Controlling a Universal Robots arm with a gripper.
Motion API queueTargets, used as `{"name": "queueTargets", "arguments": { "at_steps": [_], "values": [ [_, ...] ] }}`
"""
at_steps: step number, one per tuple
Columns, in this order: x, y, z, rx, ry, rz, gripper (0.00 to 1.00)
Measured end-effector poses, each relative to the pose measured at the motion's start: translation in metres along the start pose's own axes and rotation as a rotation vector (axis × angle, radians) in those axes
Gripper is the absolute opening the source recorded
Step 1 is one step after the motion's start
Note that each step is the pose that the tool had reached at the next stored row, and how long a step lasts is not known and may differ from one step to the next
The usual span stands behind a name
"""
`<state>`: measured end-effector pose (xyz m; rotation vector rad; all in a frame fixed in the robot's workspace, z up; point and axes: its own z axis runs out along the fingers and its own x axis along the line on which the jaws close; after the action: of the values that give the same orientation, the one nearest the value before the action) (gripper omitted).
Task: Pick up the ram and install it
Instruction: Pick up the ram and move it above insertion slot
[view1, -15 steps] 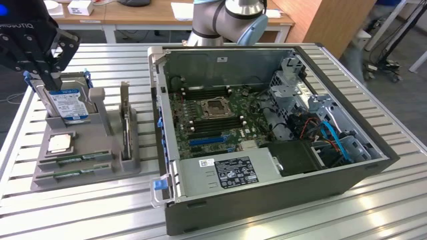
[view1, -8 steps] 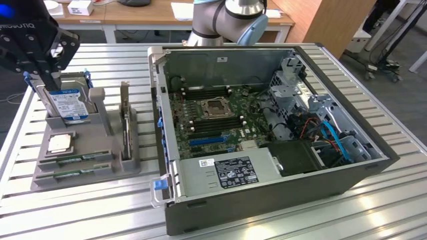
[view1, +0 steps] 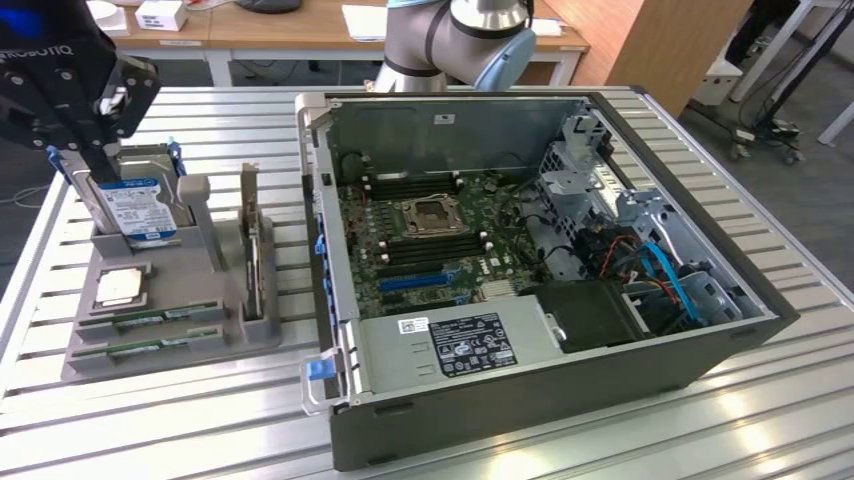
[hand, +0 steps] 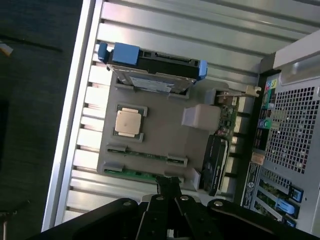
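Arm (view1: 461, 35): silver-grey tube sections, pale blue cap on the joint, dark seam rings. Gripper (view1: 83, 160) is matte black w/ white ROBOTIQ lettering on the housing. Wrist view: black linkage bars, round grey pivot bolts, slim black fingers (hand: 169, 186).

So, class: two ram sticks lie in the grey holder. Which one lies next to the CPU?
The inner stick, in the slot right beside the CPU. The outer stick lies along the holder's edge, farther from it.

Fingers (hand: 165, 187) closed tight, pointing down.
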<state>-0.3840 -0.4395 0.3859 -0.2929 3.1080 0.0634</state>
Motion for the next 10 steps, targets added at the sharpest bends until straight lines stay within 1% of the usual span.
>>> {"name": "queueTargets", "arguments": {
  "at_steps": [10],
  "values": [
    [0.0000,0.0000,0.0002,0.0007,0.0080,-0.181,0.10]
  ]
}}
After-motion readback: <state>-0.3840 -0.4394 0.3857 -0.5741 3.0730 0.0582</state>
